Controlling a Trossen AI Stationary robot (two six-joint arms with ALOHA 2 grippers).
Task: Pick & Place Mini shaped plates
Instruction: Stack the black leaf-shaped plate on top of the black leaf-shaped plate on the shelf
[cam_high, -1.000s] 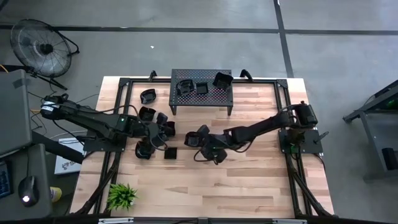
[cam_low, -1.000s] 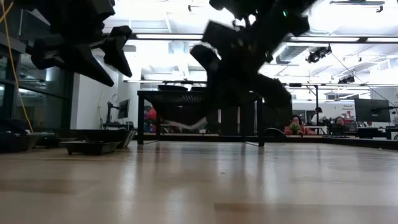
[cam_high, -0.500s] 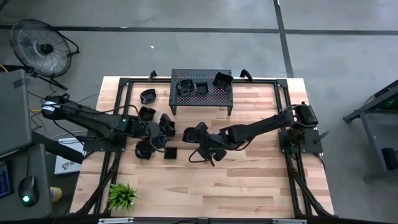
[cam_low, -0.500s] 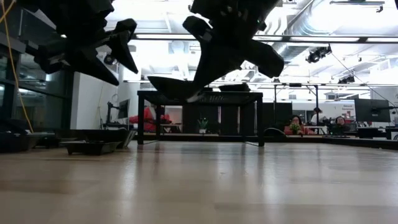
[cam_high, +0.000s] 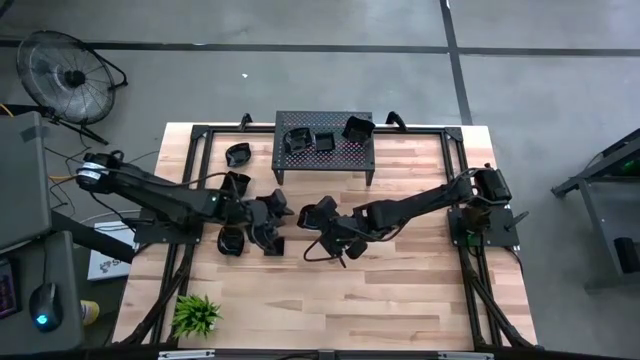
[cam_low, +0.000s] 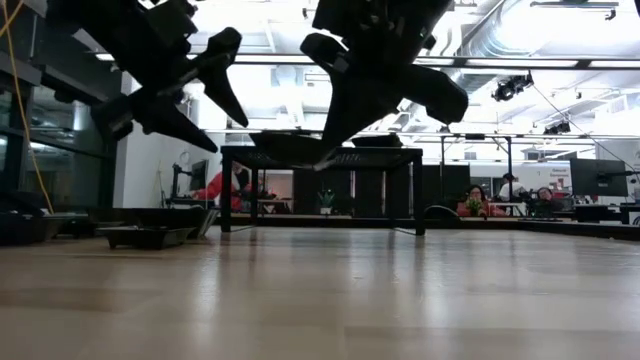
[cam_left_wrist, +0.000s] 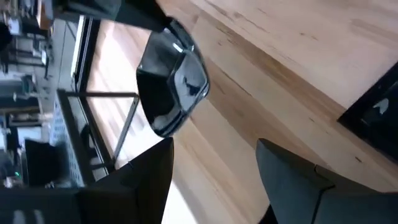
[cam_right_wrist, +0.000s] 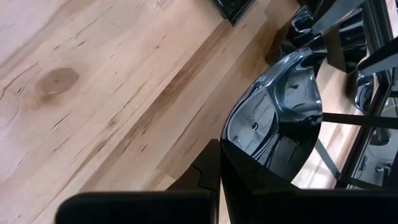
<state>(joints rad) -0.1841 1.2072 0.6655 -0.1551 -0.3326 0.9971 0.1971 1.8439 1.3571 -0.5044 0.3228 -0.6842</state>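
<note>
**Plate held aloft at mid-desk, second tool waiting beside it**

Right tool (cam_high: 318, 218) clenched on a mini shaped plate (cam_right_wrist: 277, 121), carried clear of the desk (cam_high: 400, 290) near its middle. Held by the rim, glossy hollow facing the wrist camera, most likely so the shallow dish stays level enough to set down flat. Seen from the low view as a thin dark dish (cam_low: 285, 150) pinched under the fingers, well above the wood.

Left tool (cam_high: 268, 216) just beside it, fingers spread and empty, hovering over the cluster of plates on the left half of the desk. In its wrist view, the carried plate (cam_left_wrist: 174, 78) up and to the left, beyond the left finger's tip; possibly lined up for a handover, though that cannot be confirmed from here.

Other plates: several lying loose on the desk around the left arm, one square piece (cam_high: 273, 246) flat just in front of the tools, one more (cam_high: 238, 155) farther back by the frame. Three already resting on top of the perforated stand (cam_high: 324, 137) at the back edge, which suggests the stand as the drop-off point. Judged as mid-transfer: plate lifted, not yet placed. Small green plant (cam_high: 196, 314) at the near left corner, well apart from the work.
</note>
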